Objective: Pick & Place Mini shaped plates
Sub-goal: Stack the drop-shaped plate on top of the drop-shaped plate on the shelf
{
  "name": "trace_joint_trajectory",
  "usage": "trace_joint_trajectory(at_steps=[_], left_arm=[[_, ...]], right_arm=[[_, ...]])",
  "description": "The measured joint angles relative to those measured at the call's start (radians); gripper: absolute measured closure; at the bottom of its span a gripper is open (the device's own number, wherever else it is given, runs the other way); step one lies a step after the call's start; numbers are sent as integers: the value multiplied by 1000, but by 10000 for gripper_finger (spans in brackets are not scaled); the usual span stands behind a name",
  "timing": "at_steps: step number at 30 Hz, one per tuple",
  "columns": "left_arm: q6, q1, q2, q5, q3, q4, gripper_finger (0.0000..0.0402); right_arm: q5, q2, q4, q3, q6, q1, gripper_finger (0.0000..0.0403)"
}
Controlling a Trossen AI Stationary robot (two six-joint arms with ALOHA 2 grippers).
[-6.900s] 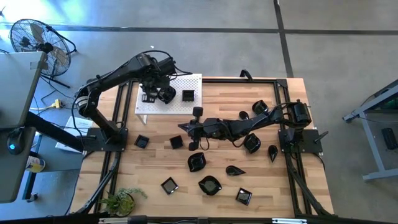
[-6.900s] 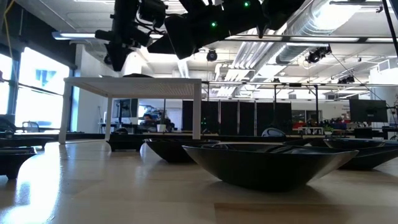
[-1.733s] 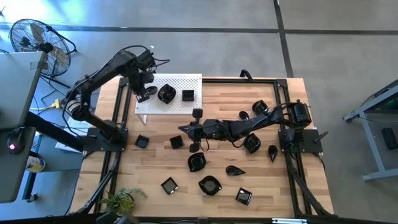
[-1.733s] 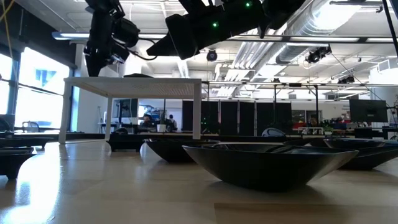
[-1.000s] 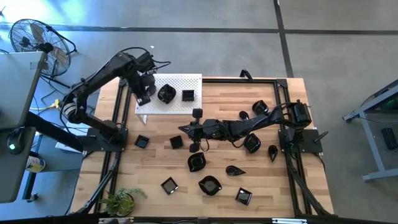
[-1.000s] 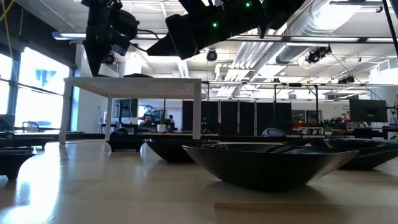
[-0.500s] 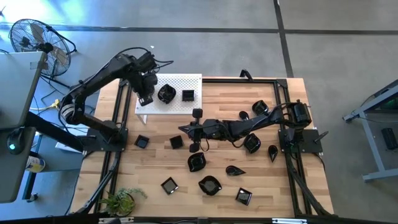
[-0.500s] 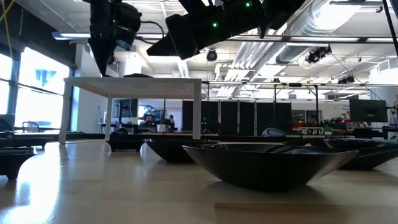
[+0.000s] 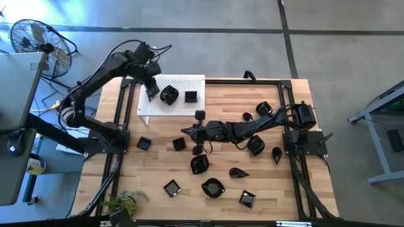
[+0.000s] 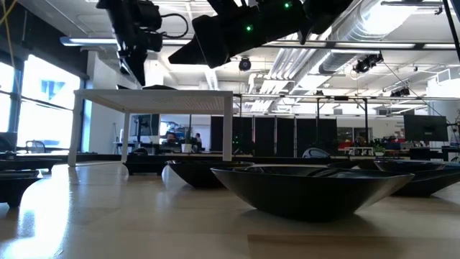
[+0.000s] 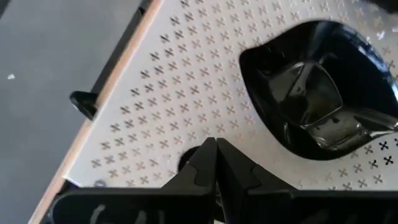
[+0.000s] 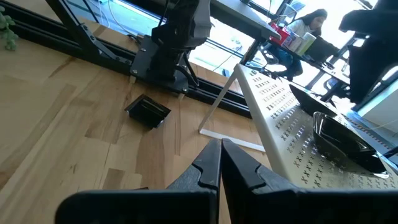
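no readable writing on the white perforated board (image 11: 186, 93)

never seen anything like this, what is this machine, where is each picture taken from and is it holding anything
It is a robot with two dark arms bolted to a wooden table, each ending in a two-finger gripper. One picture looks straight down from above, one looks level across the tabletop, and two come from cameras on the arms' wrists.

Small glossy black plates lie scattered on the wood, such as a square plate near the front. A raised white perforated board carries two more: a wavy plate and a small square plate.

The left gripper is over the board beside the wavy plate, shut and holding nothing. The right gripper waits over the middle of the table, also shut and empty.
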Motion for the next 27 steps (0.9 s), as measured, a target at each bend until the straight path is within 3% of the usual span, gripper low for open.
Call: trace_joint_trajectory(at_steps=[9,27], left_arm=[[11,-3,0,1,-71,48,401],[12,-3,1,2,-74,45,401]], right_arm=[[0,0,0,0,0,0,401],[0,0,0,0,0,0,402]])
